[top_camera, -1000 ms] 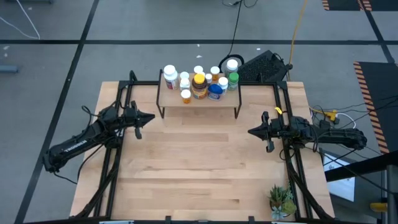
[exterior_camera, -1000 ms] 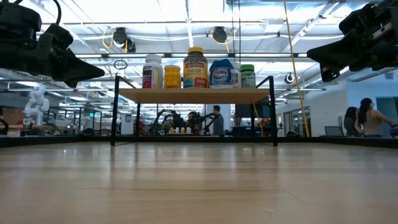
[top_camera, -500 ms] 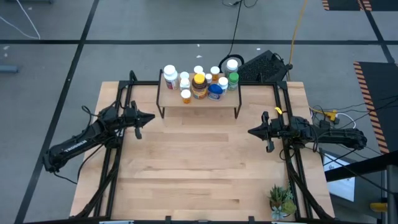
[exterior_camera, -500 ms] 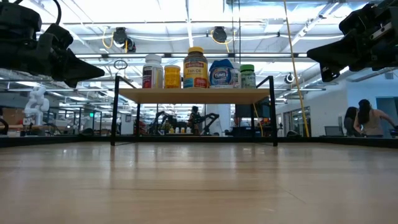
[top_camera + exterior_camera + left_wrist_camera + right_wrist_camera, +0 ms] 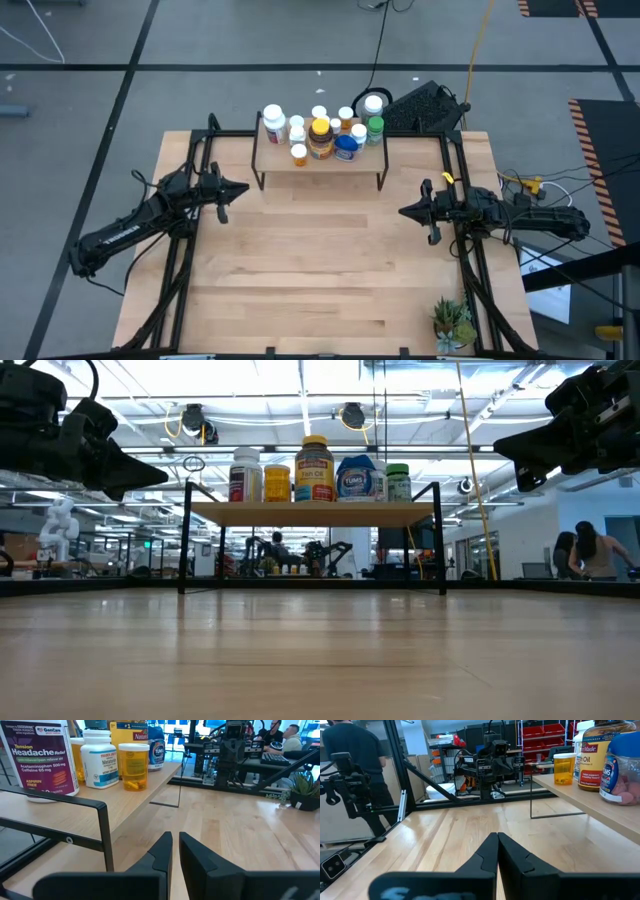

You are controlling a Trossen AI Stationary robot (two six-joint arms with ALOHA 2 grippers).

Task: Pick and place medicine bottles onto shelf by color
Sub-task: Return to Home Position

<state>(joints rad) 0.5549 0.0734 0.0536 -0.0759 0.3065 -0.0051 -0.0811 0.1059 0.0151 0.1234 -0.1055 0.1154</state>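
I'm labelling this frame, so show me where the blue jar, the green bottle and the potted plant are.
blue jar point(image 5: 346, 146): high view, on its blue lid.
green bottle point(image 5: 398, 483): low view, on the middle of its body.
potted plant point(image 5: 453, 322): high view, on its leaves.

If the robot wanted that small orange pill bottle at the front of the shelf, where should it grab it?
Probably around the orange pill bottle's round body just below the white cap, coming level from the shelf's open front edge: it stands upright, with other bottles close behind.
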